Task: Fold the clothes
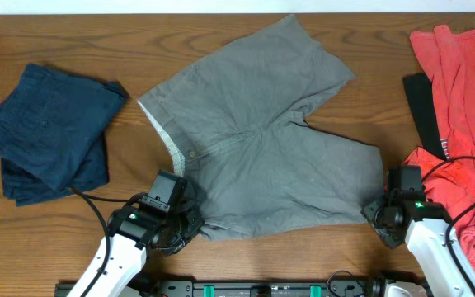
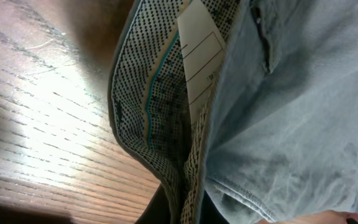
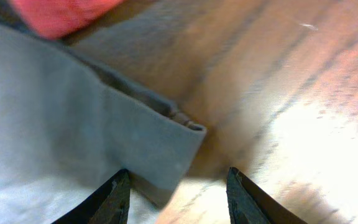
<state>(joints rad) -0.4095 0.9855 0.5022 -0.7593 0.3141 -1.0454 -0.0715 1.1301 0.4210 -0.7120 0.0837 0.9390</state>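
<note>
Olive-grey shorts (image 1: 279, 157) lie spread flat mid-table (image 1: 221, 33). The left gripper (image 1: 180, 223) sits at the waistband (image 2: 148, 112) corner, and its fingers are shut on the fabric. The right gripper (image 3: 179, 196) stands wide at the leg hem (image 3: 185, 127). A navy garment (image 1: 52, 132) lies left, coral-red garments (image 1: 460, 74) right.

Table (image 1: 221, 25): brown wood grain
Centre: olive-grey shorts (image 1: 279, 157), spread flat
Left: navy garment (image 1: 52, 132), folded
Right: coral-red garments (image 1: 460, 91), heaped

Unreadable print on the label (image 2: 199, 56) inside the shorts (image 2: 291, 124)
</note>
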